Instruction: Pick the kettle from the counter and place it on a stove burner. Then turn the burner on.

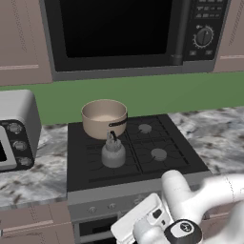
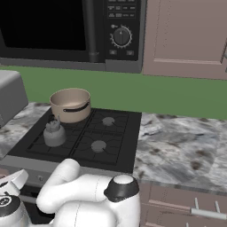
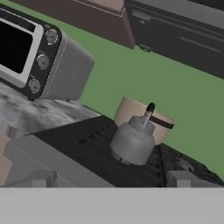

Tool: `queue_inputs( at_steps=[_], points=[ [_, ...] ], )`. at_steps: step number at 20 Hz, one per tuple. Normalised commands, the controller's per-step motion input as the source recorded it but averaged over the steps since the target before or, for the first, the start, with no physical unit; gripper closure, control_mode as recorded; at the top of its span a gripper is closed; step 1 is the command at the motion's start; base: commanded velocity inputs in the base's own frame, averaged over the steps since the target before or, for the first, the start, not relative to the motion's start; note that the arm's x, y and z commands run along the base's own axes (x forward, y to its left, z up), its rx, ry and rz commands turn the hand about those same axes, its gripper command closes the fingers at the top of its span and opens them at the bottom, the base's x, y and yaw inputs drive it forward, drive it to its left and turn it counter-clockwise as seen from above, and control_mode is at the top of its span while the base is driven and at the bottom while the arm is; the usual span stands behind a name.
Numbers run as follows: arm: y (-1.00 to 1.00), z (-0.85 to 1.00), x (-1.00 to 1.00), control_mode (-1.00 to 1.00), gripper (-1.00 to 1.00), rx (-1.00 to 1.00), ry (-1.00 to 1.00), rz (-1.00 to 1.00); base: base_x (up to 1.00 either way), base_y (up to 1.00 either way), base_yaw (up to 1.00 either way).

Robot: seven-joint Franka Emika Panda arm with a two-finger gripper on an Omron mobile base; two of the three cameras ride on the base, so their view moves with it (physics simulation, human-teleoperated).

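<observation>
The small squat grey metal kettle (image 1: 113,153) is seen standing upright on the near-left burner of the black stove top (image 1: 176,155), just in front of the wider tan saucepan (image 1: 103,117). The claw (image 3: 105,186) is held released, near the stove's front edge, gripping nothing.

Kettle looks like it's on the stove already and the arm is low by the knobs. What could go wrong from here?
1. The kettle sits on the front-left burner, close to the saucepan; lighting a different burner would heat nothing or the saucepan.
2. The stove knobs are small and alike, so picking the wrong one seems easy.
3. The open tool is low at the stove's front edge; a poor approach might slip off a knob.
</observation>
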Motion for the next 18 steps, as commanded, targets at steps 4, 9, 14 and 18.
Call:
queue_inputs(
  at_steps=[4,9,14,18],
  points=[
    [0.00,-0.64,0.00,-1.00,-1.00,0.00,0.02,0.00,0.00,0.00,0.00],
    [0.02,-0.57,0.00,-1.00,-1.00,0.07,0.00,0.00,0.00,0.00,0.00],
    [0.33,-0.21,0.08,-1.00,-1.00,0.11,-0.06,-0.01,0.00,0.00,0.00],
    [0.24,-0.01,0.21,-1.00,-1.00,0.03,-0.06,-0.04,0.00,0.00,0.00]
  ],
)
